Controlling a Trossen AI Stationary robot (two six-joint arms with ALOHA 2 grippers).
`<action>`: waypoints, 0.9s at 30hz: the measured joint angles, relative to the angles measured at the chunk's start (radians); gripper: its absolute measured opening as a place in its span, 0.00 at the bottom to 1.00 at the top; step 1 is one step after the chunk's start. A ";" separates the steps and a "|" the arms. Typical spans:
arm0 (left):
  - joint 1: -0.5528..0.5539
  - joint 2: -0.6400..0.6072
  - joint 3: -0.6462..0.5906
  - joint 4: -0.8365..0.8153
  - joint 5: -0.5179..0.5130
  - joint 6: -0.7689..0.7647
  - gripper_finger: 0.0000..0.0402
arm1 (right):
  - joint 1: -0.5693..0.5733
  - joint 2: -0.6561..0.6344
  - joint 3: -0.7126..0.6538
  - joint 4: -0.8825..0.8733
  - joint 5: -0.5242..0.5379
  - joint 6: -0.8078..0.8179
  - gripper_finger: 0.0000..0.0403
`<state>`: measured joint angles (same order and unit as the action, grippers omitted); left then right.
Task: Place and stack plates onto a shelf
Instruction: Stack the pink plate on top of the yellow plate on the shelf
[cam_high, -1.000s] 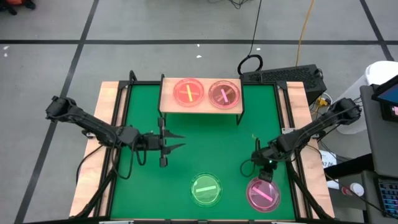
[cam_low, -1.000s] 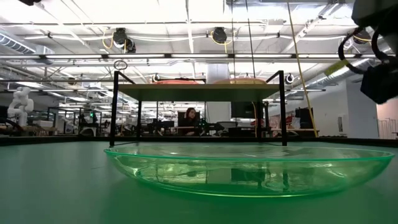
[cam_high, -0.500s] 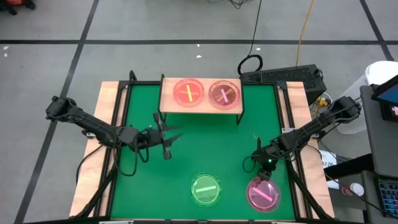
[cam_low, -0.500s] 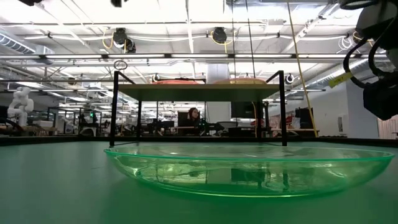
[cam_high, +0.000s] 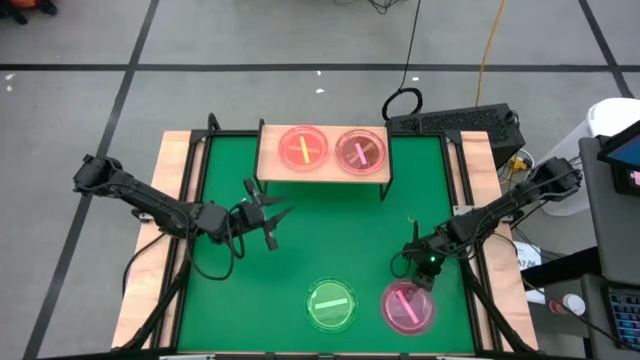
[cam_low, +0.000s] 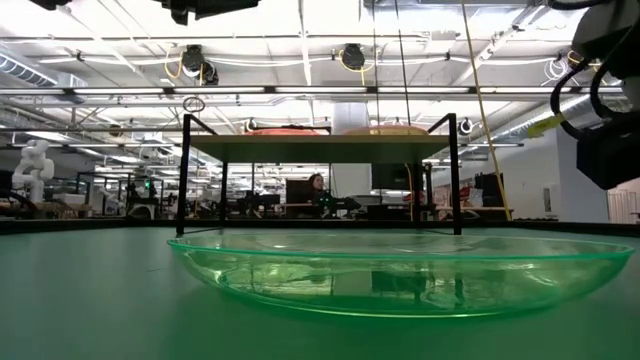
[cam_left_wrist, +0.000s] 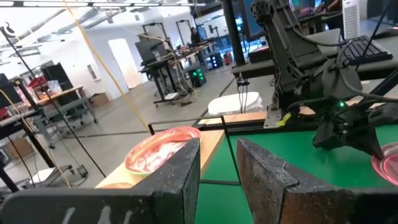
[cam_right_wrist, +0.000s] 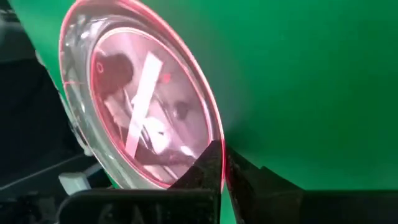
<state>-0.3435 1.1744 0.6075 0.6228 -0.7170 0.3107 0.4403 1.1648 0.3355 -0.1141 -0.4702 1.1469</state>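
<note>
Fingers of the right gripper (cam_high: 420, 283) pinch the pink plate's (cam_high: 408, 307) rim; lift level toward the shelf (cam_high: 322, 172), left gripper (cam_high: 262, 218) parted.

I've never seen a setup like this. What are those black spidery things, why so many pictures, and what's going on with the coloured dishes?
Those are two robot arms at a green table, each ending in a two-fingered hand. One picture looks straight down from above, one looks level across the tabletop, and two come from cameras on the arms' wrists.

On the table stands a small wooden shelf carrying two pink plates. A green plate lies near the front edge.

The right hand is shut on the rim of another pink plate beside the green one; its wrist picture shows the fingers pinching that rim. The left hand hangs in front of the shelf, fingers apart, holding nothing.
</note>
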 joint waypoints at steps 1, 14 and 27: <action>0.000 0.000 0.000 0.000 0.000 0.000 0.28 | -0.003 -0.004 0.000 0.013 0.002 0.000 0.00; 0.010 -0.068 0.000 -0.249 -0.141 -0.088 0.28 | -0.213 -0.222 0.014 0.137 0.114 -0.109 0.00; 0.016 -0.140 0.000 -0.394 -0.140 -0.241 0.28 | -0.566 -0.102 0.437 0.197 0.319 -0.599 0.00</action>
<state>-0.3275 1.0340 0.6075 0.2292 -0.8570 0.0701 -0.1255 1.0632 0.7727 0.0830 -0.1516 0.5476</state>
